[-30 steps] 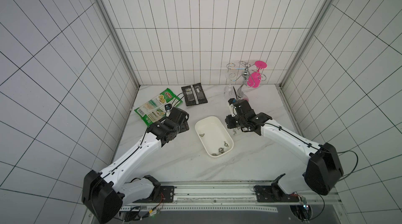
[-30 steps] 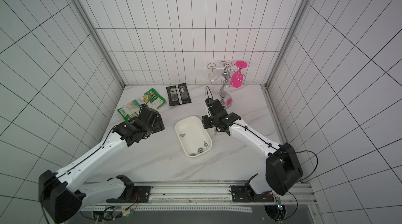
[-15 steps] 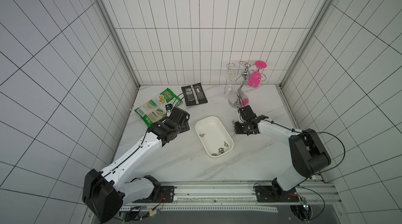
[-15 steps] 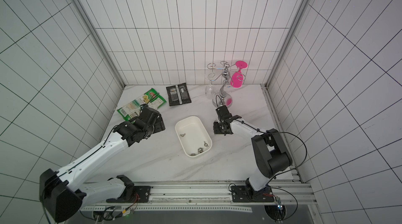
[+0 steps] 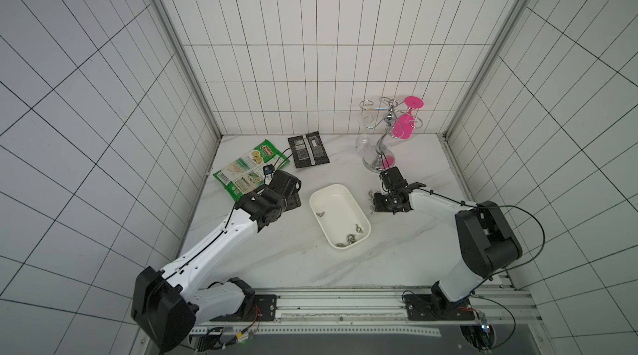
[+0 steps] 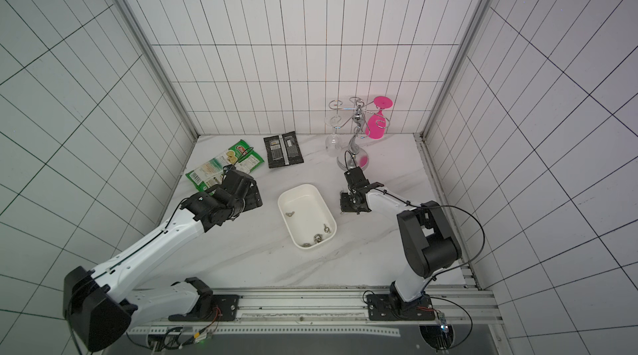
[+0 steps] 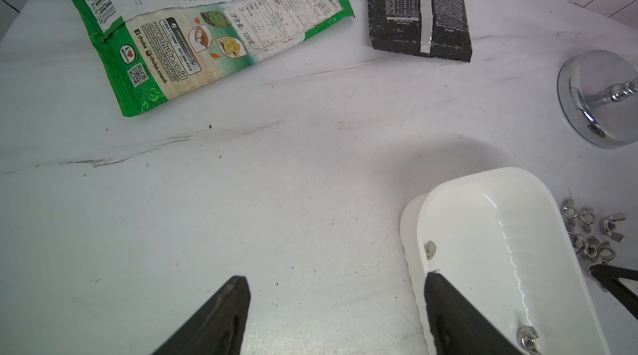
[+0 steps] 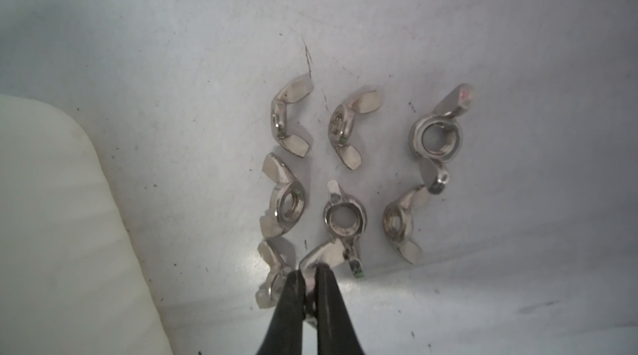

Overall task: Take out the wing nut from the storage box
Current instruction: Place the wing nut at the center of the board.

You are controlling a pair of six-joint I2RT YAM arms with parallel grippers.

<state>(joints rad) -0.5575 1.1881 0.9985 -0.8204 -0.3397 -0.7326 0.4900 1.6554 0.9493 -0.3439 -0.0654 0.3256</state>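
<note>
White tiled walls (image 5: 310,42) on three sides, white marble-veined tabletop (image 5: 276,260), metal rail (image 5: 345,312) in front

storage box (image 5: 338,208): glossy smooth white plastic | wing nut (image 8: 326,252): shiny bare metal | table (image 5: 276,249): smooth marbled

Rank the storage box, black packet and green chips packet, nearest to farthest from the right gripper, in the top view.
1. storage box, just beside the right gripper.
2. black packet, toward the back wall.
3. green chips packet, on the left arm's side.
</note>
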